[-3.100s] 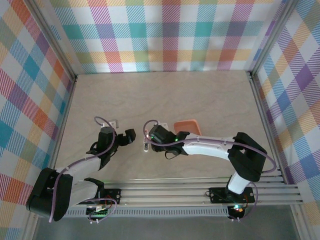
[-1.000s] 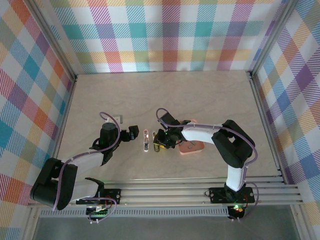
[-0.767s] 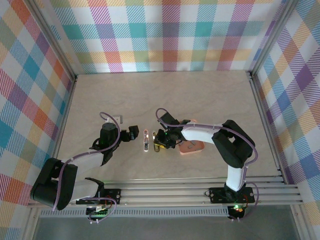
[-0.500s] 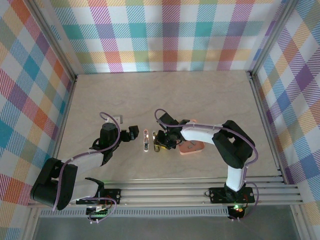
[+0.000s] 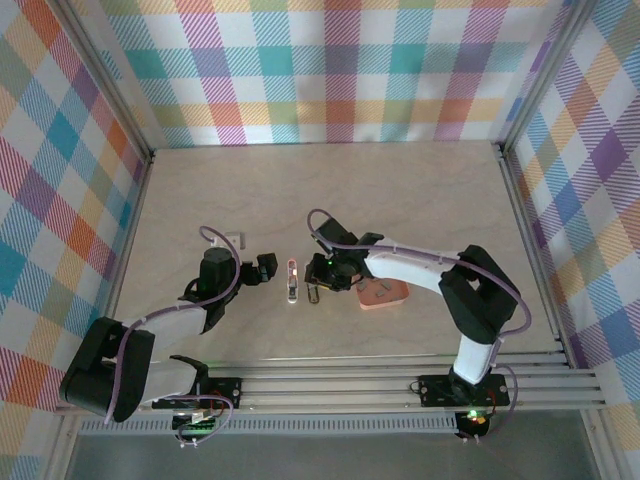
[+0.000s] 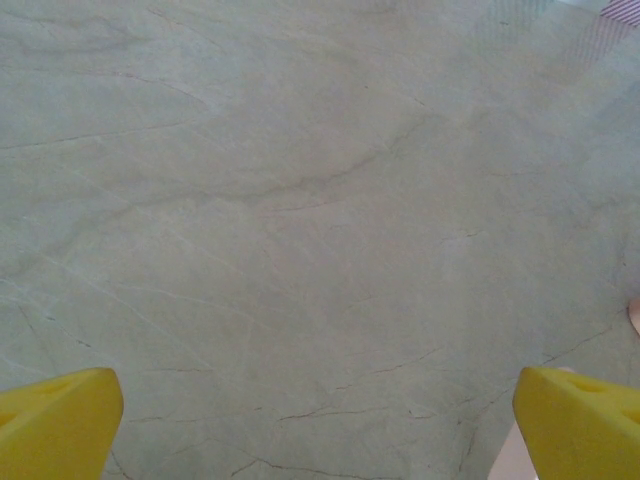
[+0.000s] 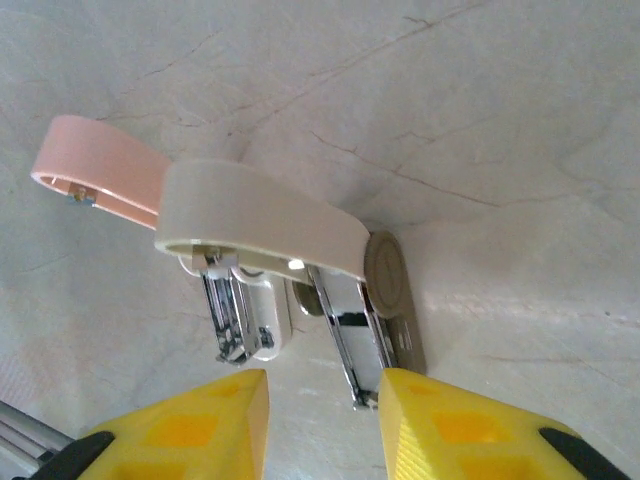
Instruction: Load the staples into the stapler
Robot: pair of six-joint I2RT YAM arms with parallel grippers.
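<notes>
Plaid cloth walls (image 5: 340, 70) in pink, teal, orange and purple checks close in three sides of a pale, veined table (image 5: 330, 190). Two white-and-black arms reach in from the aluminium rail (image 5: 400, 385) at the near edge.

One salmon-orange tray (image 5: 388, 296) lies on the table, and the rest is placed from it. The right arm (image 5: 420, 275) passes over the tray's far edge and hides part of it. The right gripper (image 5: 316, 290) sits just left of the tray. The left arm (image 5: 170, 325) ends in the left gripper (image 5: 262, 268), further left and well apart from the tray.

Two mini staplers lie just left of the tray, at the right gripper's tips. In the right wrist view the stapler (image 7: 260, 215) has its pale whitish top hinged up over a grey metal base that ends in a round disc crossed by a single line. Its bright metal rail (image 7: 345, 345) points back at the gripper. The white-and-pink stapler (image 7: 95, 165) lies just beyond it, on the side away from the tray. Whether the two touch I cannot tell.

The right gripper (image 7: 325, 420) has its yellow fingers (image 7: 190, 425) parted a little. The rail's end reaches into the gap and nothing is clamped. The left gripper (image 6: 320, 430) is spread wide over bare table.

One small white block (image 5: 232, 240) lies far left of the tray, beside the left arm. Tiny grey specks on the tray's floor look like the staples (image 5: 374, 291), too small to count.
</notes>
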